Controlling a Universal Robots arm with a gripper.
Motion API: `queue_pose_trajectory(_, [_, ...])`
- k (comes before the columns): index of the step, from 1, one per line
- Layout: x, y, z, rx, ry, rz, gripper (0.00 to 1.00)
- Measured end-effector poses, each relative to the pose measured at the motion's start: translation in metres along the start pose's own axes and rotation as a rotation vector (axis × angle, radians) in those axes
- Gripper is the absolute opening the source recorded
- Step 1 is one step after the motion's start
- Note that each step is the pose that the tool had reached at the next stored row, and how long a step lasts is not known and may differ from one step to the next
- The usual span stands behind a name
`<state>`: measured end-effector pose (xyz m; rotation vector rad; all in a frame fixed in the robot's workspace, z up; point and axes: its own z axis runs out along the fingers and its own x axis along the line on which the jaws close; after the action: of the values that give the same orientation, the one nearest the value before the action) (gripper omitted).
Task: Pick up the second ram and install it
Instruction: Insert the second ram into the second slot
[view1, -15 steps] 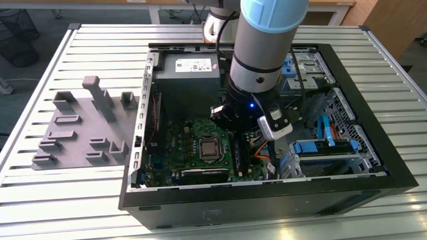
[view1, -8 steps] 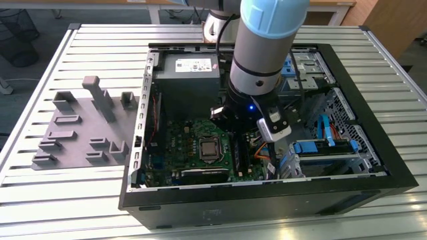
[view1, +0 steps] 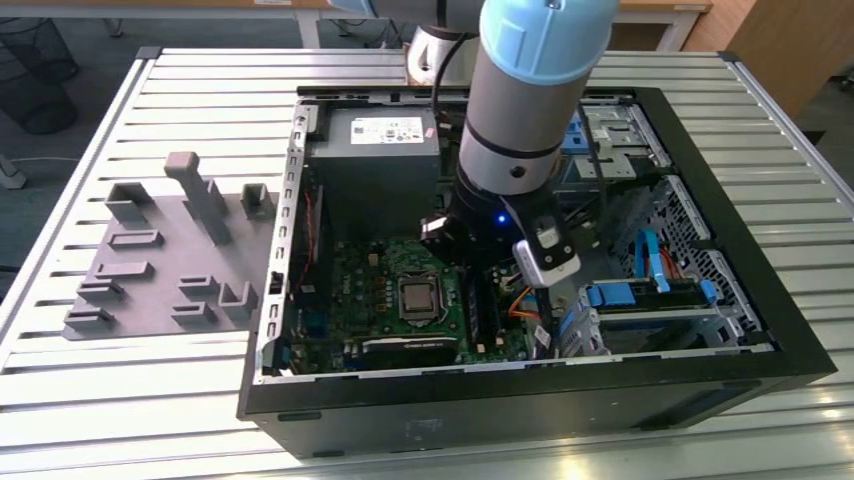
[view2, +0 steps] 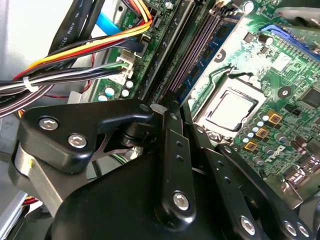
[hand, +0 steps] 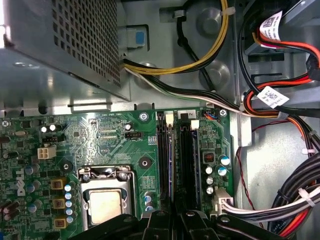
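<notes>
The second ram (hand: 173, 160) stands on edge among the memory slots of the green motherboard (hand: 100, 135). In the first wrist view it shows as a thin bluish line between one long black slot (hand: 162, 160) and another (hand: 189, 160), and whether it is fully seated cannot be told. The gripper (hand: 176, 215) is at one end of the stick. In the second wrist view its fingers (view2: 172, 145) come together in a narrow pinch over the row of slots, clamped on the ram's upper edge.

Room around the stick is tight. To one side, just beyond the neighbouring slot, is the CPU socket (hand: 106, 205) with its metal frame. To the other side is a row of small capacitors (hand: 216, 172) and a white connector (hand: 223, 202), with the black, red and white cable bundle (hand: 300, 195) close beyond. At the far end of the slots the grey power supply (hand: 60, 45) overhangs the board's edge, with yellow and white leads (hand: 170, 67) trailing past it.

In the exterior view the arm (view1: 527, 120) reaches straight down into the open computer case (view1: 534, 400), between the power supply and the light-blue drive brackets (view1: 627, 295) toward the exterior view's right. The case lies on a slatted metal table (view1: 200, 90), and a grey parts fixture (view1: 160, 260) sits right beside it, toward the exterior view's left.
</notes>
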<state>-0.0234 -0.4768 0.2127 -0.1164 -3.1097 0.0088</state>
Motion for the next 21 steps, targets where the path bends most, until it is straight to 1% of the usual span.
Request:
queue_pose_trajectory(4, [0.0,0.0,0.0014,-0.0018,0.0002,0.0,0.14])
queue_pose_trajectory(9, [0.0003,-0.0003,0.0003,-0.0094,0.0006,0.0,0.14])
queue_pose_trajectory(14, [0.0003,-0.0005,-0.0006,-0.0104,0.0007,0.0,0.14])
queue_pose_trajectory(17, [0.0003,-0.0006,0.0006,-0.0113,0.0009,0.0,0.14])
queue_pose_trajectory(21, [0.0002,-0.0005,0.0014,-0.0147,0.001,0.0,0.14])
